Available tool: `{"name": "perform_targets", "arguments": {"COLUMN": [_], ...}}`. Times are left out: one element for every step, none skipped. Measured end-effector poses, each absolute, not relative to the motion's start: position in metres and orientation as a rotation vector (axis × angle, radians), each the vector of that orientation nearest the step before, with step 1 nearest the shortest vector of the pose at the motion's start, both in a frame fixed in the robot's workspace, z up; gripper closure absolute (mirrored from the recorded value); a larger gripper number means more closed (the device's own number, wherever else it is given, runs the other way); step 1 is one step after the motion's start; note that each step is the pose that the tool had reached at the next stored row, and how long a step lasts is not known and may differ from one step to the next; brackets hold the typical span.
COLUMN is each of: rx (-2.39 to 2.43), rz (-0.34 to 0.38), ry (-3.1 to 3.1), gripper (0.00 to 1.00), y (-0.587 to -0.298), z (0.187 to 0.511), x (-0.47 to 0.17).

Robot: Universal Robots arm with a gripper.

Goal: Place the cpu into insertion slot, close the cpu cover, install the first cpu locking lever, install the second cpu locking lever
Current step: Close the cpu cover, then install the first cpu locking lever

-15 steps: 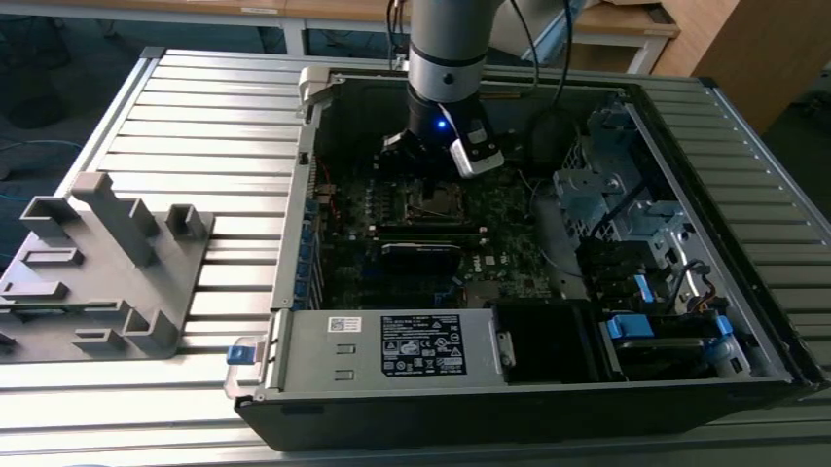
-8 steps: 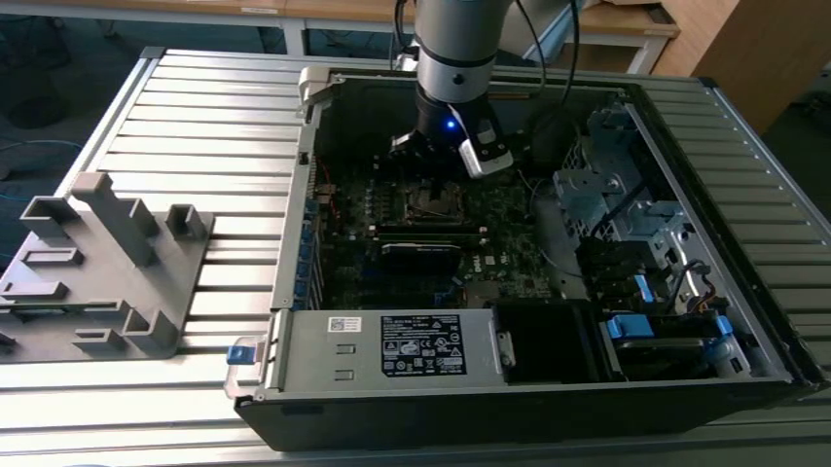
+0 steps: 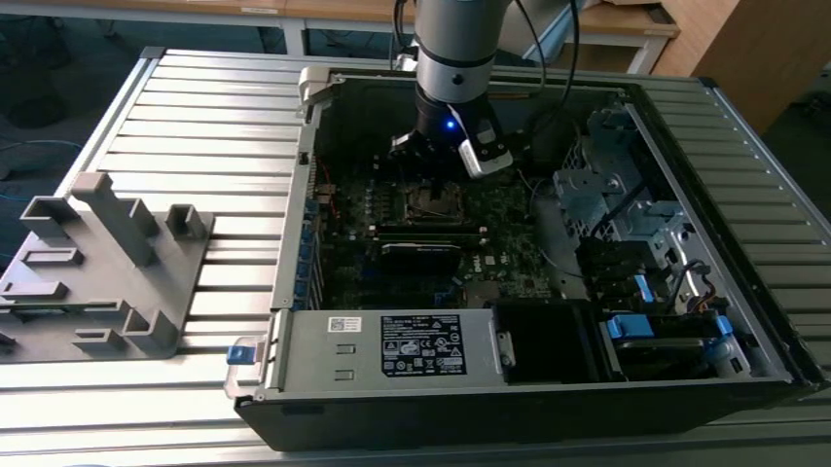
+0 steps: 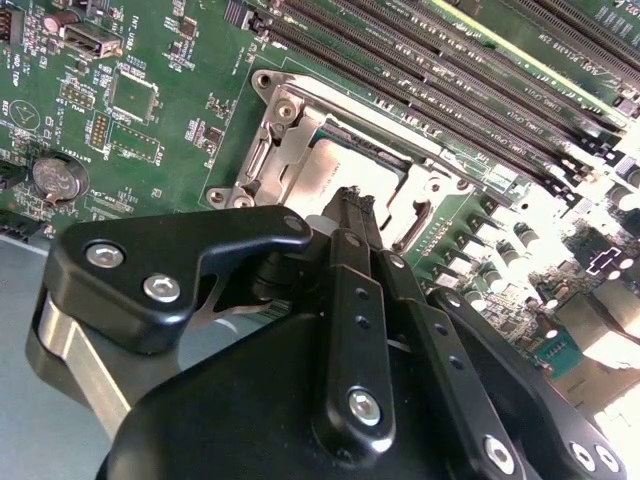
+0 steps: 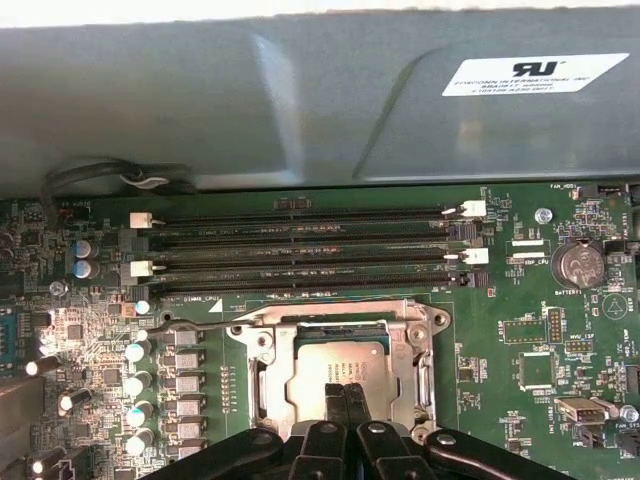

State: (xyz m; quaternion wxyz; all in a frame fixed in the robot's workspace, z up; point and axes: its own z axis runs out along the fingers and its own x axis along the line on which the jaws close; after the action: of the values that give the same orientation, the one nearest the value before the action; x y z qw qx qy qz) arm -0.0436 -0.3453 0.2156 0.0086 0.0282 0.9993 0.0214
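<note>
Presently jaws closed, empty, over the cpu [image 5: 338, 364] seated in the insertion slot [image 5: 330, 333].

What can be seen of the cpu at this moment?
In the first wrist view the cpu is a thin square chip with a dull silver-grey metal face, lying flat within the window of the silver cpu cover. The gripper, shut, hangs over one edge and hides part of it; whether it touches the chip cannot be told.
</note>
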Motion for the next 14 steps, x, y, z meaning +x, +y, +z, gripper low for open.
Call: {"name": "perform_targets", "arguments": {"rx": [0.088, 0.088, 0.088, 0.088, 0.088, 0.088, 0.088, 0.088, 0.088, 0.088, 0.088, 0.088, 0.088, 0.088], "rz": [0.066, 0.067, 0.067, 0.067, 0.067, 0.067, 0.067, 0.067, 0.067, 0.067, 0.067, 0.067, 0.067, 0.067], "ry": [3.123, 3.122, 3.122, 3.122, 3.122, 3.122, 3.122, 3.122, 3.122, 3.122, 3.122, 3.122, 3.122, 3.122], "gripper": [0.89, 0.89, 0.89, 0.89, 0.89, 0.89, 0.89, 0.89, 0.89, 0.89, 0.89, 0.89, 0.89, 0.89], "y": [-0.3453, -0.3453, -0.3453, -0.3453, -0.3453, -0.3453, -0.3453, -0.3453, -0.3453, -0.3453, -0.3453, -0.3453, -0.3453, -0.3453], "z": [0.2159, 0.2161, 0.2161, 0.216, 0.2165, 0.2169, 0.217, 0.217, 0.217, 0.217, 0.217, 0.217, 0.217, 0.2173], "x": [-0.0436, -0.0436, -0.0436, -0.0436, -0.0436, -0.0436, -0.0436, -0.0436, -0.0436, -0.0436, -0.0436, -0.0436, -0.0436, -0.0436]}}
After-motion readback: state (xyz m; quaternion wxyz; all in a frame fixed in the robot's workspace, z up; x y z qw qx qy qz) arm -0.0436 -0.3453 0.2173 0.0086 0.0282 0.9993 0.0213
